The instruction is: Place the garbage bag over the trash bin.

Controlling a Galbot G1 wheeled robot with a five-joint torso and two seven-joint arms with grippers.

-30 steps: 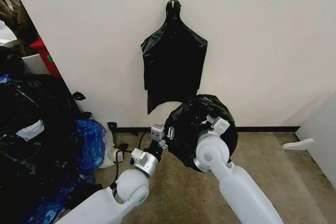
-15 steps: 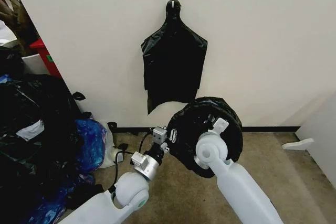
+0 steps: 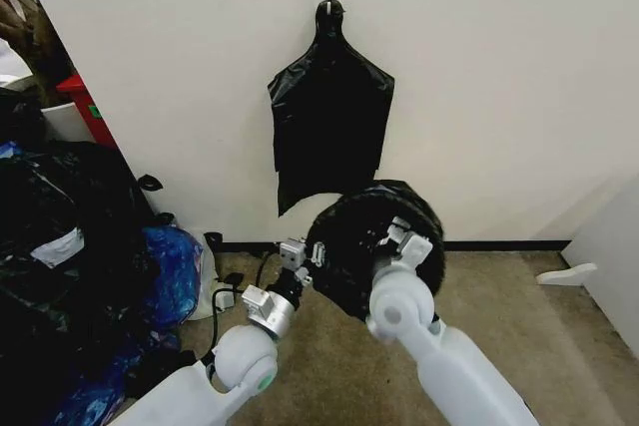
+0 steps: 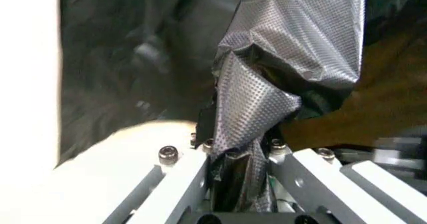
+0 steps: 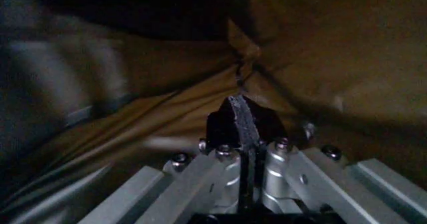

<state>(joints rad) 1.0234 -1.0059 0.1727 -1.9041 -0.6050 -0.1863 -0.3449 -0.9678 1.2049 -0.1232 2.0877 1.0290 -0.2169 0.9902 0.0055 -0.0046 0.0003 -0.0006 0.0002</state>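
stretching the garbage bag (image 3: 364, 246) calls for both pincers clamped shut on film: left gripper (image 4: 241, 149), right gripper (image 5: 243, 121), spreading evenly.

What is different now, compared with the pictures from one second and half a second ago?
The black plastic garbage bag, stretched round between the arms, swung right half a second ago and has now come back left with the right arm. The left gripper and right gripper remain shut on its film. The flat black bags on the wall hook and the heap of stuffed black bags did not move.
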